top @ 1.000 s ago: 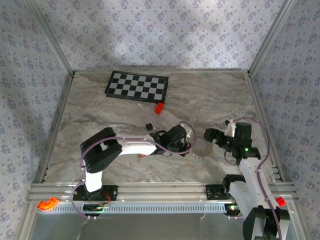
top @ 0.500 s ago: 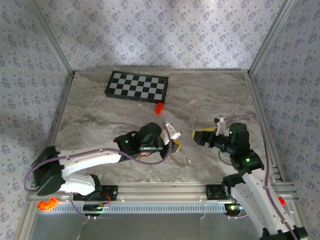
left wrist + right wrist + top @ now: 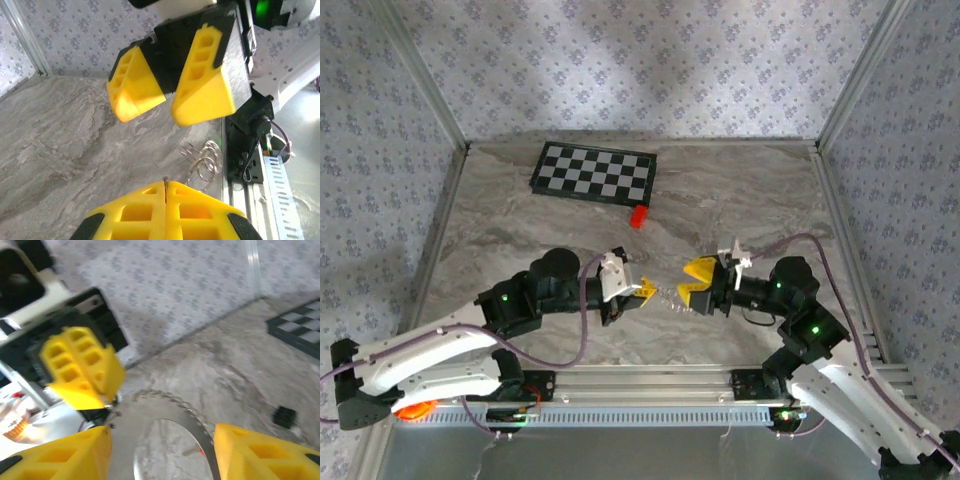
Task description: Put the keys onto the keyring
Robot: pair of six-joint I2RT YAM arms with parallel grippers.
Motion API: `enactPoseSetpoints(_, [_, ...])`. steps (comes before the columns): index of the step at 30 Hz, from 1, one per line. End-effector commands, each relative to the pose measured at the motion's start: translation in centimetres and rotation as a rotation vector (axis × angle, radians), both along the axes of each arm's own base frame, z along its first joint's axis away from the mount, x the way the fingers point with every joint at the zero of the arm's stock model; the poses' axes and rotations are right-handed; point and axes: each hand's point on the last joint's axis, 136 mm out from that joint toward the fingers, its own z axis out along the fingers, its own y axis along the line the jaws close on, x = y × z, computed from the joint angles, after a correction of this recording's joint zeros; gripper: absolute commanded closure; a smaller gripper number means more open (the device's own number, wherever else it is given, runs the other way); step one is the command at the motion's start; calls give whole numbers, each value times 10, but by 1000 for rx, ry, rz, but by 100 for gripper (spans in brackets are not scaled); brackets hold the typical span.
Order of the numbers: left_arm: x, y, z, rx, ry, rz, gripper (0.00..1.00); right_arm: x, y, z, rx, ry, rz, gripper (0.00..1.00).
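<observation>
Left claw (image 3: 647,291) clamped on keyring (image 3: 187,416), held above table (image 3: 520,230); right claw (image 3: 693,284) spread apart, facing it close.

No writing, number, brand mark, label or sign can be read on anything shown.
</observation>
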Motion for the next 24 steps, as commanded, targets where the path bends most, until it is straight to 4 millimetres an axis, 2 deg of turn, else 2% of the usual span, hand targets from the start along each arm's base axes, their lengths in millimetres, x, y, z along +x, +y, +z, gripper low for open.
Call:
enactPoseSetpoints(1, [-13,5,28,-30,-108,-74,100,-25,7,32,31,-187,121,45])
enactPoseSetpoints(3, [-16,6,35,-39,-126,-95,100,-31,11,34,18,-214,154,49])
enactPoseSetpoints(7, [-24,7,49,-78,-142,-136,100,-39,20,37,-6,-256,208,69])
enactPoseSetpoints(8, [-26,7,52,-87,-144,-146,100,-41,22,38,-6,-265,215,71])
enactPoseSetpoints(15, [-35,9,69,-149,-142,-178,100,-46,26,46,-9,-332,213,71])
enactPoseSetpoints(24, [-22,2,81,-296,-98,-110,100,-56,31,45,-9,-381,236,75])
